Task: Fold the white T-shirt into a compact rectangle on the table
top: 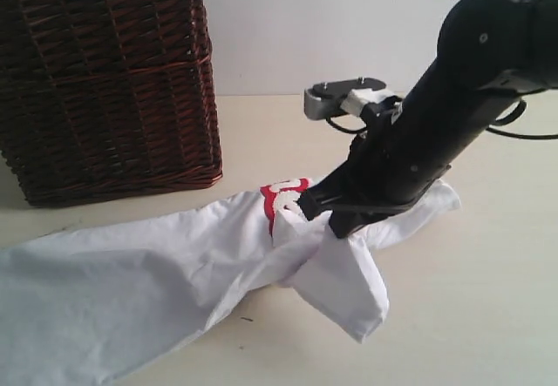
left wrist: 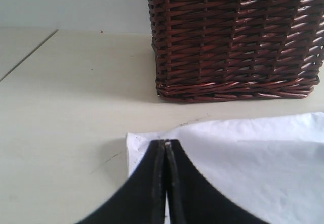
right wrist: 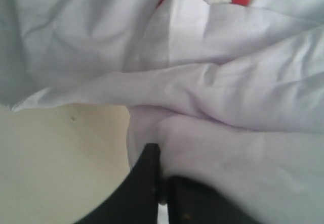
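shirt (top: 131, 290): we judged it light, limp, crease-prone; best taken at hem corners | right claw (top: 321, 214) pinched shut on its bunched middle | left claw (left wrist: 166, 144) shut, hold unclear

One white cotton T-shirt (top: 131, 281), one dark brown wicker basket (top: 105, 81) and one pale cream wood-grain table (top: 488, 316) are showing, with two black grippers: left gripper (left wrist: 166, 143), right gripper (right wrist: 161, 155).
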`<action>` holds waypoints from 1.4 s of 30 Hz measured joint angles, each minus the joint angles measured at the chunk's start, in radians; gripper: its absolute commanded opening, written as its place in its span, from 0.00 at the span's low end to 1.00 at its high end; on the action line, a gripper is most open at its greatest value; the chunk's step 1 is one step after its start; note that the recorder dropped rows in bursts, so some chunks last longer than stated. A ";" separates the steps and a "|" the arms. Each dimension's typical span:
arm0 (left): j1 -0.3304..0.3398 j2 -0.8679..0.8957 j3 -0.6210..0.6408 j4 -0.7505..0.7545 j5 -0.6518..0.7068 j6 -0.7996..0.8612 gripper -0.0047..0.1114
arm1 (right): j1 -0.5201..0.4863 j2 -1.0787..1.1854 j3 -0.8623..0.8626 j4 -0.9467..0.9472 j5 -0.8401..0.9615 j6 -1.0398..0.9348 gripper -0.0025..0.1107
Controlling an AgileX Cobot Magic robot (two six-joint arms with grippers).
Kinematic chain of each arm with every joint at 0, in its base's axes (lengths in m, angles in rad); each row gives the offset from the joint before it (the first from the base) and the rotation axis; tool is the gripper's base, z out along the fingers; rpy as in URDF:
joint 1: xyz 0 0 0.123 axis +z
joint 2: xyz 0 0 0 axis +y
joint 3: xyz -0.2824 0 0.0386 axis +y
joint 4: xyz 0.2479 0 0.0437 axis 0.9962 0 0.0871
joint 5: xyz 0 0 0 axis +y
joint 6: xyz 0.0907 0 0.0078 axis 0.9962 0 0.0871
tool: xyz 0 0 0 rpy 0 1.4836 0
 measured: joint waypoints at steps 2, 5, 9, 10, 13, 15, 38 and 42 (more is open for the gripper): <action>0.000 0.000 0.000 0.000 0.000 0.000 0.04 | 0.000 -0.019 -0.027 0.002 0.004 -0.002 0.02; 0.000 0.000 0.000 0.000 0.000 0.000 0.04 | 0.000 -0.026 -0.070 0.004 -0.017 -0.002 0.03; 0.000 0.000 0.000 0.000 0.000 0.000 0.04 | 0.000 -0.022 -0.106 0.008 -0.055 -0.002 0.12; 0.000 0.000 0.000 0.000 0.000 0.000 0.04 | 0.000 -0.017 -0.108 0.011 -0.068 -0.002 0.15; 0.000 0.000 0.000 0.000 0.000 0.000 0.04 | 0.000 -0.003 -0.110 0.011 -0.115 0.002 0.28; 0.000 0.000 0.000 0.000 0.000 0.000 0.04 | 0.000 0.004 -0.110 0.013 -0.148 0.014 0.36; 0.000 0.000 0.000 0.000 0.000 0.000 0.04 | 0.000 -0.023 0.026 -0.031 0.166 0.045 0.37; 0.000 0.000 0.000 0.000 0.000 0.000 0.04 | 0.000 -0.028 0.151 -0.078 0.076 0.045 0.46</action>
